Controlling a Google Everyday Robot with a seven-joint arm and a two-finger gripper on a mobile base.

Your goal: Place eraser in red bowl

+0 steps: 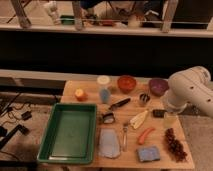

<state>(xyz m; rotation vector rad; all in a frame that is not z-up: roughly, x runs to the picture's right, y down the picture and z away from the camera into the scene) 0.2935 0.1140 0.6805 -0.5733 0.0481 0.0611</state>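
The eraser (159, 113) is a small dark block lying on the wooden table (90, 86) near its right edge. The red bowl (126, 83) stands at the back of the table, left of the purple bowl (158, 86); I see nothing inside it. My white arm (189, 89) reaches in from the right. Its gripper (167, 110) hangs high just right of the eraser, mostly hidden under the arm. I cannot tell whether it touches the eraser.
A green tray (52, 131) fills the left side. Also here: an orange fruit (80, 94), a bottle (104, 90), a black-handled utensil (120, 104), a small metal cup (144, 98), a blue-grey sponge (149, 153), grapes (174, 145) and a grey cloth (109, 143).
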